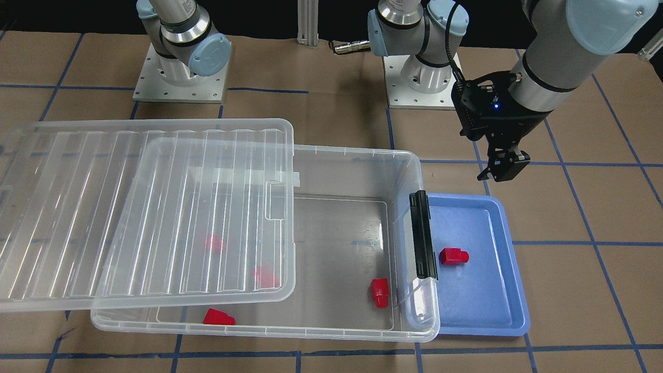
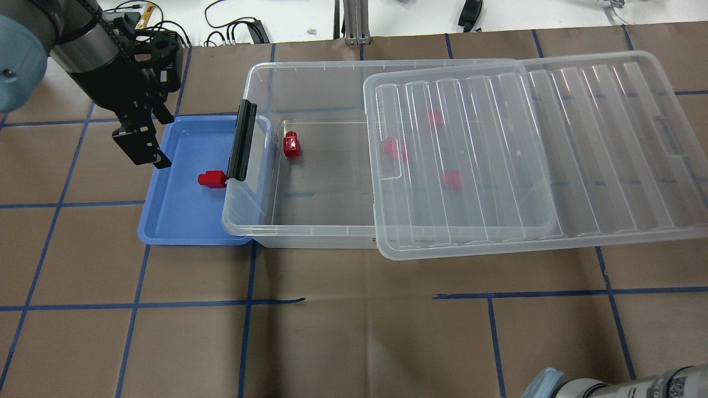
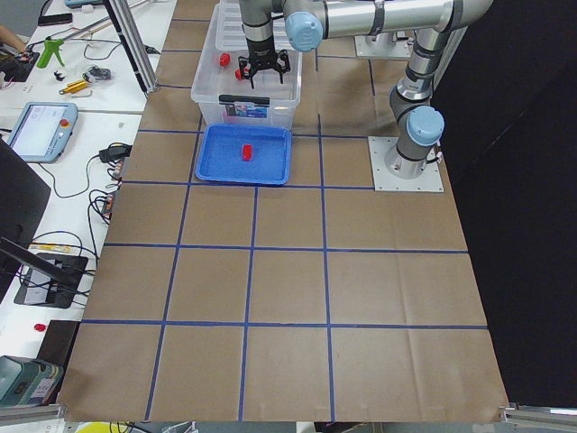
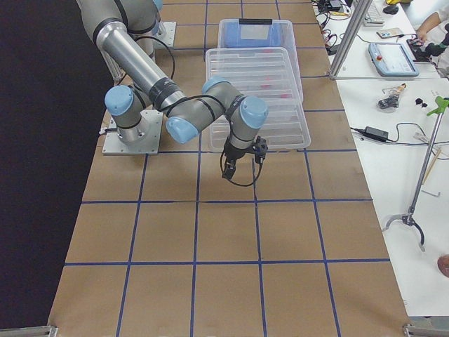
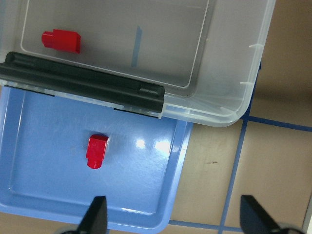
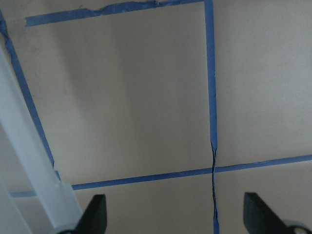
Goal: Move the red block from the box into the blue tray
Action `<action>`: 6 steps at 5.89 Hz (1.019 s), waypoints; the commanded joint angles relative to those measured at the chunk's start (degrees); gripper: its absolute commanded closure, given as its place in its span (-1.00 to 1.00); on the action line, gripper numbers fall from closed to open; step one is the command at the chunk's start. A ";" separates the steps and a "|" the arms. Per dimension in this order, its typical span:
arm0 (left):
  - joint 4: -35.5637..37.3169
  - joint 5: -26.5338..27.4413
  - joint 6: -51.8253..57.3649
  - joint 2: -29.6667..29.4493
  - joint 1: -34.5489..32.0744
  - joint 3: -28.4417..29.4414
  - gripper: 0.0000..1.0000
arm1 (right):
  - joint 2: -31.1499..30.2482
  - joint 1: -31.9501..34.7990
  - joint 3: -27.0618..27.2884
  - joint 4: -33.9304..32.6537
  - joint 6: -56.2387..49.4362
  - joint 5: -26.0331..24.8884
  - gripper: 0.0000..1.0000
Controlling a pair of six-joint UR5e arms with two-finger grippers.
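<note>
A red block (image 1: 453,256) lies on its side in the blue tray (image 1: 481,311), free of any gripper; it also shows in the overhead view (image 2: 212,179) and the left wrist view (image 5: 96,150). My left gripper (image 1: 502,168) is open and empty, hovering above the tray's robot-side rim (image 2: 145,149). The tray is partly tucked under the latch end of the clear box (image 1: 357,150). A second stubbed red block (image 1: 379,291) lies in the box near the black latch (image 1: 423,235). My right gripper (image 4: 237,174) is open and empty over bare table, away from the box.
The ribbed lid (image 1: 77,207) is slid half off the box and covers its far half. A red wedge (image 1: 218,317) and two blurred red pieces (image 1: 214,242) (image 1: 265,276) lie in the box, the last two under the lid. Brown paper with blue tape lines covers the table.
</note>
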 commanded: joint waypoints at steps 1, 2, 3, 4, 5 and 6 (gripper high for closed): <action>-0.76 0.36 -13.56 1.52 -0.42 0.32 -0.91 | -0.33 0.20 0.77 0.31 0.06 1.15 -1.00; -0.50 0.02 -26.60 1.97 -0.51 0.41 -0.91 | -0.68 0.38 0.95 0.57 0.93 1.50 -1.00; 0.37 -0.60 -37.78 2.49 -0.51 1.11 -0.91 | -1.12 0.73 1.64 0.58 1.37 1.86 -1.00; 0.47 -0.86 -50.42 2.76 -0.60 1.03 -0.92 | -1.21 2.47 1.83 0.58 1.55 2.56 -1.00; 0.47 -0.87 -59.68 3.11 -1.21 1.12 -0.95 | -1.29 4.31 1.83 0.49 1.55 2.48 -1.00; 0.47 -0.61 -71.35 3.29 -3.56 1.20 -0.95 | -1.73 5.03 1.83 0.58 1.64 2.56 -1.00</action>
